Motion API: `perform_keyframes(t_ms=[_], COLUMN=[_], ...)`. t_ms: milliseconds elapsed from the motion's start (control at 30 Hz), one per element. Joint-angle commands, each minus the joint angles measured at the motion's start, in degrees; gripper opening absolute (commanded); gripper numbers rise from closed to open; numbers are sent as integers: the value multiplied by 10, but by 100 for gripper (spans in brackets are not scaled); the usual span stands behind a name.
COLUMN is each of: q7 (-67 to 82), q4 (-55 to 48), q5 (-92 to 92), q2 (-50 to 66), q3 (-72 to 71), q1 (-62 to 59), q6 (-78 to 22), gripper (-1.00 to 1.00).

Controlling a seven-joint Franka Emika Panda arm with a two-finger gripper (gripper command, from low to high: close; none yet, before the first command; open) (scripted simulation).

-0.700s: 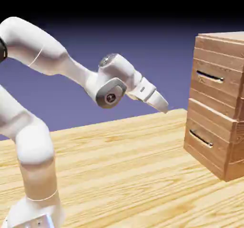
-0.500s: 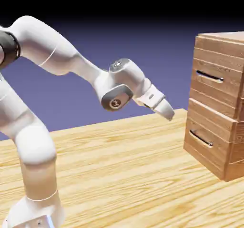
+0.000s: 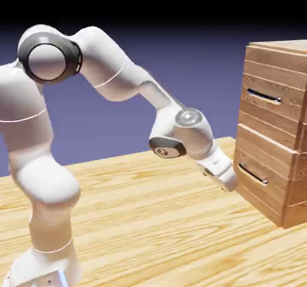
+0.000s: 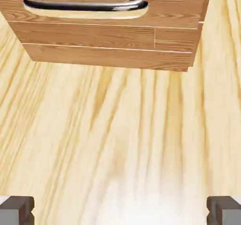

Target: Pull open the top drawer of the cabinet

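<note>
Claw, jaws apart, hangs low near cabinet, below top drawer.

In the exterior view the cabinet runs off the right edge, so its far side is unseen. The hand view crops the lower drawer at the top, just above its handle, and the fingertips are cut by the bottom edge.
</note>
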State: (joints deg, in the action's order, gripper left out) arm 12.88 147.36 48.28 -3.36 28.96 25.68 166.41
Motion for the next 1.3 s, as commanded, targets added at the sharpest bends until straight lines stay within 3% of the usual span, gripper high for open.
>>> perform_keyframes(t_ms=[0, 1267], q7=[25, 972], q4=[-6, -240], q5=[22, 848], q2=[13, 514], q3=[13, 509], q1=[12, 440], q6=[-3, -133], gripper=[100, 100])
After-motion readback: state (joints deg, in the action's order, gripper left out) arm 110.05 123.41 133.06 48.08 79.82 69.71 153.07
